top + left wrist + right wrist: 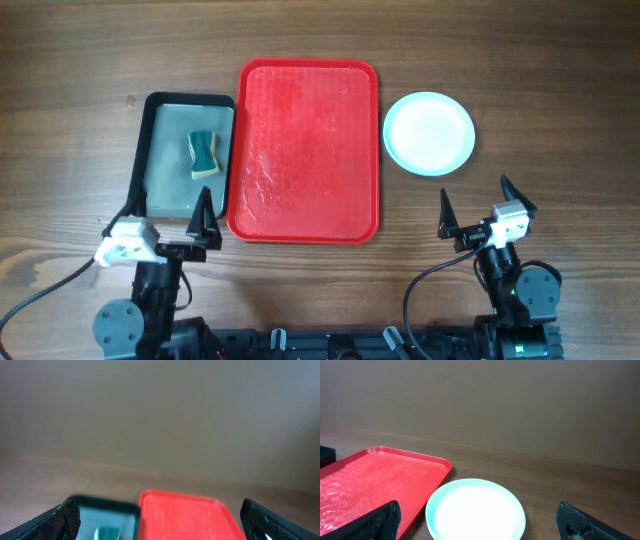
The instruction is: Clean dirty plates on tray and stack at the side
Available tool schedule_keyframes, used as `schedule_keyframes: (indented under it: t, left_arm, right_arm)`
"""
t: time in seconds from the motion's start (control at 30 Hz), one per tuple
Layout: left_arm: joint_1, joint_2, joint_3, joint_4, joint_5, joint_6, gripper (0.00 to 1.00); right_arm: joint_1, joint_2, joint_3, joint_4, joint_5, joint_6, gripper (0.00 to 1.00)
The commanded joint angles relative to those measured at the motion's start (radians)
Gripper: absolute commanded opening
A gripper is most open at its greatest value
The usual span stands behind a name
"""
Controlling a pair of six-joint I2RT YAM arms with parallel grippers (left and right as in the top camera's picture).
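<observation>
left pincer (pixel 165 208) spread wide, empty | right pincer (pixel 474 190) likewise | plate (pixel 430 133) (turquoise rim) just right of tray (pixel 305 140)

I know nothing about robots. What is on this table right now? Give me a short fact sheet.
tray: red, no plates on it, glistening
plate: pale turquoise rim, on the table right of the tray; any beneath it hidden
pan: left of the tray, holds a sponge
left fingers: open, holding nothing
right fingers: open, holding nothing
</observation>
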Motion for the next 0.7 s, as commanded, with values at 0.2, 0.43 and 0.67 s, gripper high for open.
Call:
schedule_keyframes:
  t: [0.2, 0.43, 0.67]
  left_arm:
    - [-0.071, -0.014, -0.078, 0.417, -0.049, -0.062, 1.0]
    - [-0.084, -0.014, -0.078, 0.513, -0.06, -0.062, 1.0]
    - [-0.084, -0.014, -0.122, 0.51, -0.06, -0.062, 1.0]
  right_arm:
    - [0.006, -0.009, -0.001, 0.005, -0.01, -0.011, 1.0]
    - [0.006, -0.009, -0.001, 0.005, -0.01, -0.011, 1.0]
    - [0.006, -0.009, -0.001, 0.005, -0.01, -0.011, 1.0]
